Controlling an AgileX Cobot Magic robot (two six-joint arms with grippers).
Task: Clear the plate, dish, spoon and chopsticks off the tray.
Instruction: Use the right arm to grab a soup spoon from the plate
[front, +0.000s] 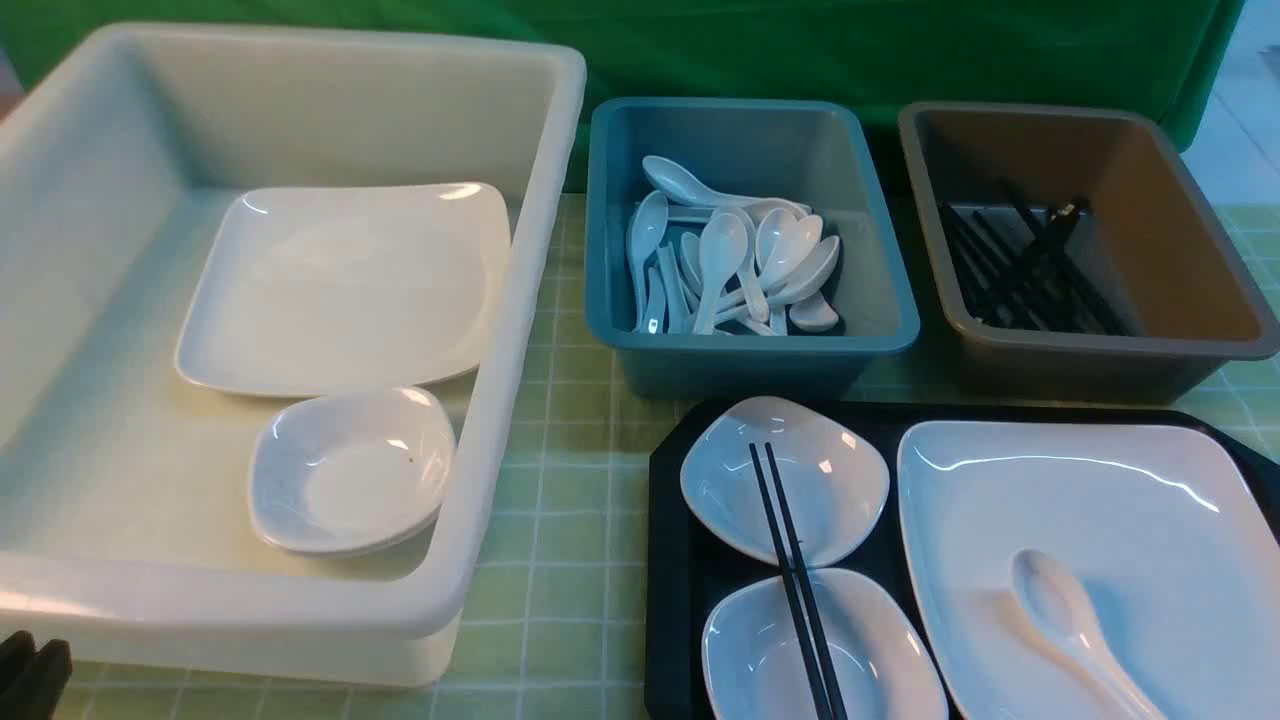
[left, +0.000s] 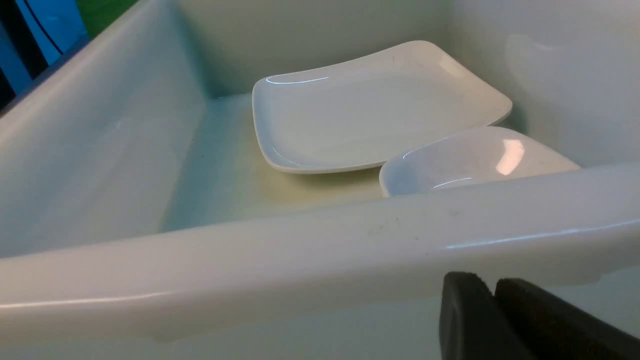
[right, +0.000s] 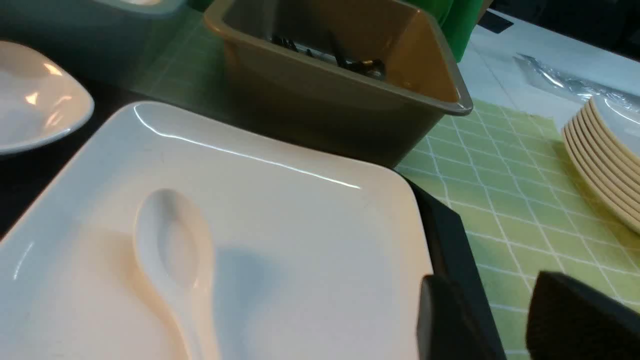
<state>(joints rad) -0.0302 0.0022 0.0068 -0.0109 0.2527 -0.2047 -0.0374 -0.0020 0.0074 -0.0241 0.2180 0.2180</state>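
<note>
Far left, low corner of front view: left jaws clenched, dark pads (left: 465, 320) pressed together with nothing between, just outside near wall of white tub (front: 250, 600)

Inside that tub: large white plate's twin (front: 345, 290) flat on floor toward the back; small squarish dish (front: 350, 470) in front of it, overlapping its near edge

Green checked cloth over bench (front: 560, 560) beside tub

Centre, at the back: blue tub (front: 745, 365) with heap of white spoons (front: 740, 265)

In front of blue tub: black tray (front: 668, 600), still loaded. Left part of tray: far dish (front: 830, 470) and near dish (front: 880, 660), edge to edge. Chopsticks (front: 790, 570) side by side across both dishes, tips on far dish, other ends out of view at bottom edge

Right, at the back: brown tub (front: 1090, 360) holding loose black sticks (front: 1020, 270)

Right part of tray: plate (front: 1100, 500), filling most of that side, just beside the two dishes. Spoon (front: 1060, 610) lying in plate, bowl upward and toward the tubs, handle running off toward near right

Right jaws released, seen in right wrist view only: clear gap between fingers (right: 450, 320), nothing held; one finger seen in front of plate corner and tray rim, other in front of checked cloth. Contact with tray: cannot tell

Farther right on bench: stack of pale plates (right: 605, 160), well apart from tray
</note>
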